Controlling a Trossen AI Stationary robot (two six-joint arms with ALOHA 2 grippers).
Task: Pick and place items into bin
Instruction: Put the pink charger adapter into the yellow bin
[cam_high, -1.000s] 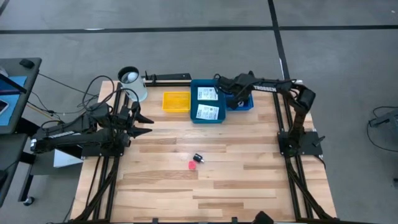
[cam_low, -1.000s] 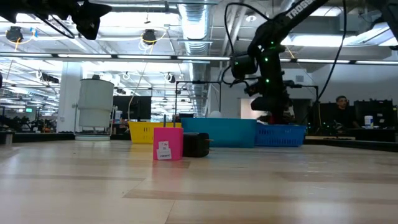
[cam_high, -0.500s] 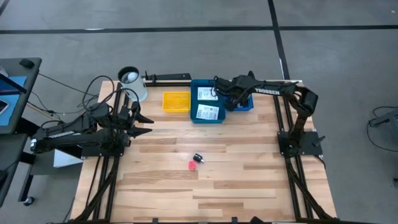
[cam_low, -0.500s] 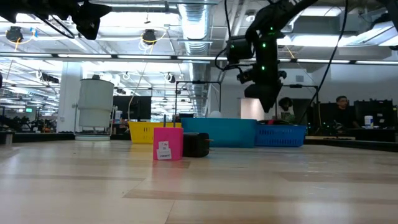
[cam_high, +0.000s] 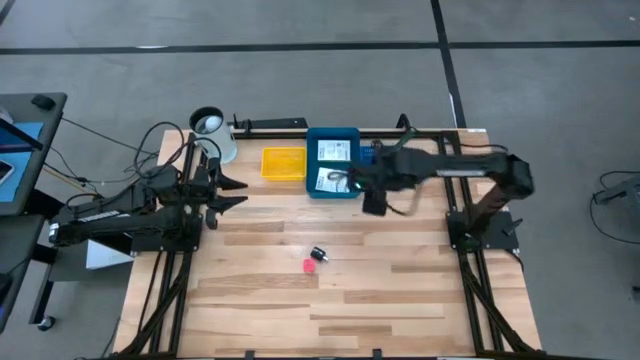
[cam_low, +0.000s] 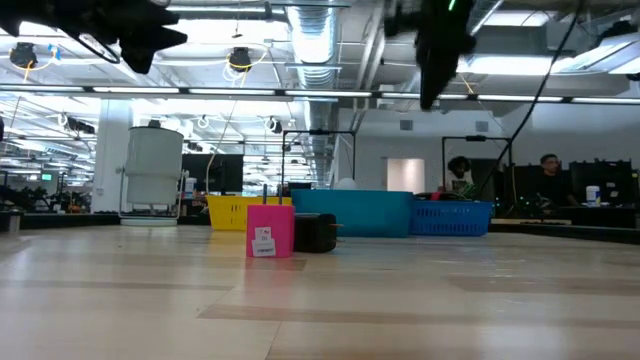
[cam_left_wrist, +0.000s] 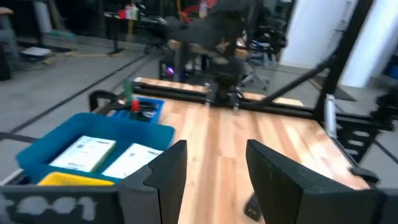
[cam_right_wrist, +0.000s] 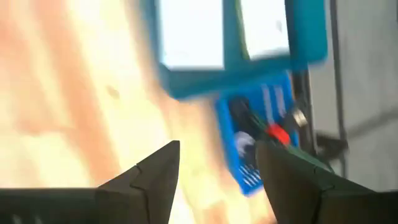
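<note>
Since a second ago, the right gripper (cam_high: 362, 190) has been drawn away from the small blue basket (cam_high: 372, 152) at the far edge and is now seen above the bare wood just in front of the blue bin (cam_high: 332, 136), raised well clear of the table top in the low view. The left arm is kept at the table's left side, its pose little changed.

The blue bin is set at the far middle of the table, and two white printed cards (cam_high: 334, 151) are laid flat side by side inside it. A yellow tray (cam_high: 283, 163) is placed just beside it on the left. The small blue basket is tucked against the bin's right side; a black cable (cam_right_wrist: 244, 118) and a red pen (cam_right_wrist: 278, 132) are seen in it from the right wrist view. Nearer the table's middle, well apart from the bin, a small black piece (cam_high: 318, 254) and a tiny pink cube (cam_high: 309, 265) are left just beside each other.

The right gripper's fingers (cam_right_wrist: 155, 172) are held spread apart, and nothing is gripped between them. The left gripper (cam_high: 226, 190) is likewise parted, with nothing held, above the left part of the table.
</note>
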